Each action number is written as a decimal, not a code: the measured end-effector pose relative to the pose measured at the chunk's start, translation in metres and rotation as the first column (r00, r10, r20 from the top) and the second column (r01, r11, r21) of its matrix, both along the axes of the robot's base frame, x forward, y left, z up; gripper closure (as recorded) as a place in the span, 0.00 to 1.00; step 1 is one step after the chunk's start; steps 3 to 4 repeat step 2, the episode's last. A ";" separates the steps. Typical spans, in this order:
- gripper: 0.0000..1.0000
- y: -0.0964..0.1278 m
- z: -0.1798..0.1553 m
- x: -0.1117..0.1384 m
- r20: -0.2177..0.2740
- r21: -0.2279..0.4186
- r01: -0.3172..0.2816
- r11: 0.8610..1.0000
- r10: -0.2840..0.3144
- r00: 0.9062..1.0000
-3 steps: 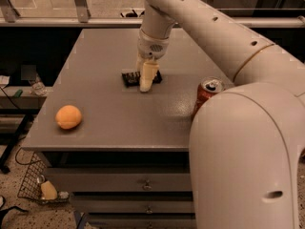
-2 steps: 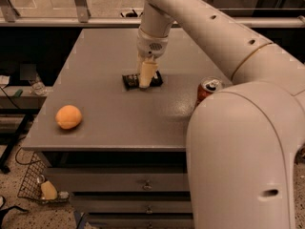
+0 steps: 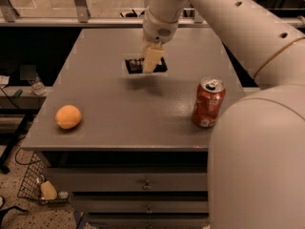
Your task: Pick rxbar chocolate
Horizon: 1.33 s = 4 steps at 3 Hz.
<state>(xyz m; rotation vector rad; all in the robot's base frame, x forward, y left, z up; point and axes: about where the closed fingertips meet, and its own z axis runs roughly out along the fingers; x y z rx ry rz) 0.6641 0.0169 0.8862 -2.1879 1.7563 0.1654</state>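
Note:
The rxbar chocolate [image 3: 135,65] is a small flat black bar, seen over the far middle of the grey table [image 3: 119,113]. My gripper [image 3: 150,61] comes down from above with its pale fingers [image 3: 153,56] shut across the bar's middle. The bar hangs a little above the tabletop, with a soft shadow under it. The fingers hide the bar's centre.
A red soda can [image 3: 208,102] stands upright at the table's right front. A round orange fruit [image 3: 68,117] lies at the left front. My arm's large pale body [image 3: 257,166] fills the right foreground. A wire basket [image 3: 40,187] sits on the floor at lower left.
The gripper has risen with the black bar in it, so the bar has left the tabletop. The arm's near part has shifted, uncovering the whole soda can.

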 end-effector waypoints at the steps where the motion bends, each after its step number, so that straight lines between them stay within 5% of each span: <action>1: 1.00 -0.011 0.035 -0.003 0.075 0.039 0.007 0.999 -0.009 0.997; 4: 1.00 -0.017 0.053 -0.005 0.105 0.067 0.004 0.998 -0.011 0.994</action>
